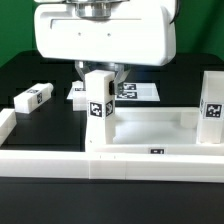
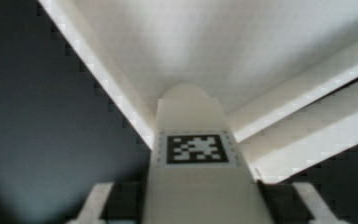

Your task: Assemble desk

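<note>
The white tabletop (image 1: 150,128) lies rim up in the middle of the table. My gripper (image 1: 100,76) is shut on one tagged leg (image 1: 98,100), which stands upright at the tabletop's corner on the exterior view's left. In the wrist view the same leg (image 2: 197,140) runs out between my gripper (image 2: 202,198) fingers (image 2: 101,205) toward the tabletop (image 2: 247,45). A second leg (image 1: 212,108) stands upright at the tabletop's right end. A third leg (image 1: 33,98) lies on the black table at the left. The fourth leg lies just behind and left of the held leg.
The marker board (image 1: 138,92) lies flat behind the tabletop. A long white border rail (image 1: 60,165) runs along the front and turns up the left side (image 1: 5,125). The table is black.
</note>
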`<state>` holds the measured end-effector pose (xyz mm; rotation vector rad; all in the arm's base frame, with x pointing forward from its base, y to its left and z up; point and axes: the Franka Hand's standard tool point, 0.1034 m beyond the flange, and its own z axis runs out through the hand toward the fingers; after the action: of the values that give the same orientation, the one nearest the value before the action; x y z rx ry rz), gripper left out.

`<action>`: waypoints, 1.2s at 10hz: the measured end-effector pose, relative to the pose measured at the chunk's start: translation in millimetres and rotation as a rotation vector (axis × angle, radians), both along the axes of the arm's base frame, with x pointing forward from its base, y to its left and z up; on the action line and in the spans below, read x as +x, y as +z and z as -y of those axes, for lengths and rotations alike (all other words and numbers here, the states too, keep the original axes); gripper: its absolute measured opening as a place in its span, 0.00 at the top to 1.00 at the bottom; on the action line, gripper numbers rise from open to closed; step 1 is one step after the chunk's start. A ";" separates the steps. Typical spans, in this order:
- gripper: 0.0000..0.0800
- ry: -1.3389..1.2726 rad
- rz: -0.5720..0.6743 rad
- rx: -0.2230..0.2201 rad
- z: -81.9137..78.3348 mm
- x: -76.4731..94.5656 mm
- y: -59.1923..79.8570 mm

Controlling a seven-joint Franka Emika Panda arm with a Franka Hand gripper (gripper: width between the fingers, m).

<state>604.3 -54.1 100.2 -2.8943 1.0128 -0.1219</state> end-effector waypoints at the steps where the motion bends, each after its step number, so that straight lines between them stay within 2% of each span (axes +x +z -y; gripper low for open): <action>1: 0.64 -0.110 0.002 0.017 -0.8 1.1 0.1; 4: 0.64 -0.240 0.000 0.028 -2.0 2.0 0.3; 5: 0.57 -0.235 -0.001 0.028 -2.2 1.9 0.0; 6: 0.57 -0.207 0.000 0.025 -2.2 1.8 -0.3; 7: 0.34 -0.181 0.001 0.021 -1.9 1.8 -0.2; 8: 0.22 -0.103 0.004 0.013 -0.6 2.0 0.1; 12: 0.19 0.335 0.021 -0.047 -0.1 5.4 2.8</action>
<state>609.7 -54.1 103.0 -3.0465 0.5151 -0.1572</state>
